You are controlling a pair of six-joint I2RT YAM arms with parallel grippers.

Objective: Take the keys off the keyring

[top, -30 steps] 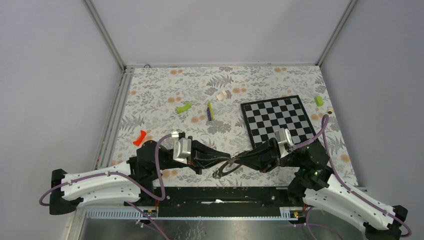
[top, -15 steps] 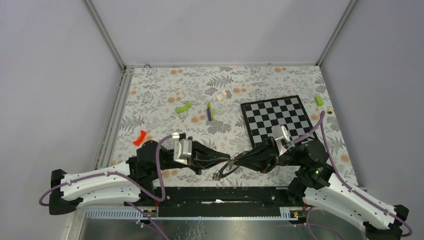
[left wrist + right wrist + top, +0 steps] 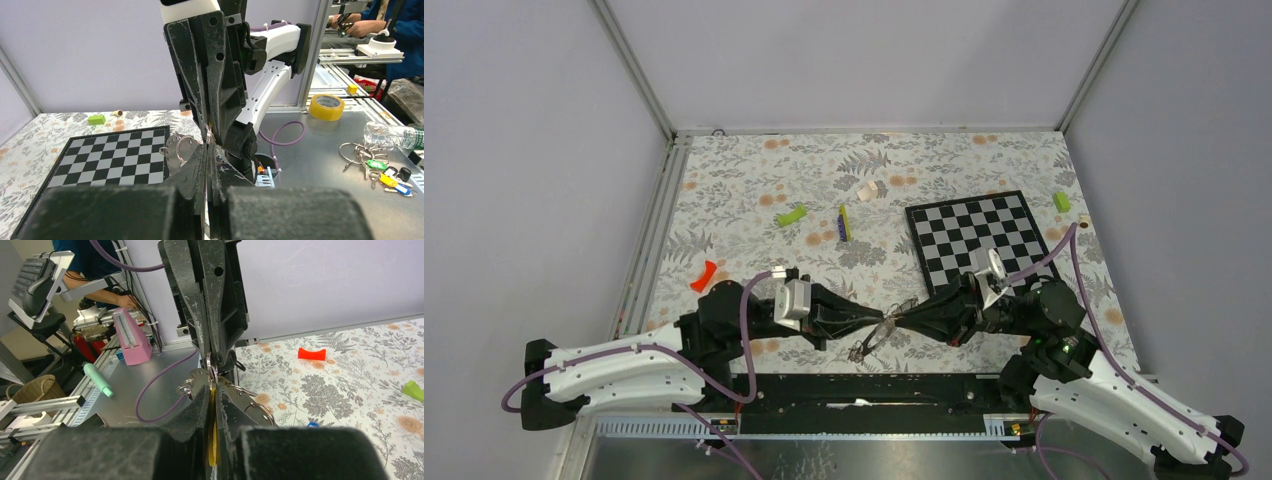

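Since both arms meet tip to tip at mid-table near the front edge, the step in hand looks like the pull-apart: one arm anchors the hoop, the other works a key off.

Far left, a red block lies on the floral cloth, well apart from the action, not part of the job.

L gripper reaches in from the left, fingers pressed together w/ no gap. In its wrist view a thin bit of metal sits right at the tips, prob. the ring wire, tho I can't tell for sure.

Keyring hangs just below and between the two tips, toward the near edge, dark from above. Its holed plate shows as a flat silvery piece just left of the pinch in the L wrist view. No key looks free yet, so I'd put the task at early to mid.

R gripper comes in from the right. Its fingers are nearly closed and clamped on a yellow tag, seen as a sliver between them in the R wrist view. Further right and farther back, the checkered board lies flat.

Next move, my guess: L holds firm while R slides its key round the coil to the split end & twists it out. That calls for small, slow motion, since a slip at either pinch would drop the whole bunch.
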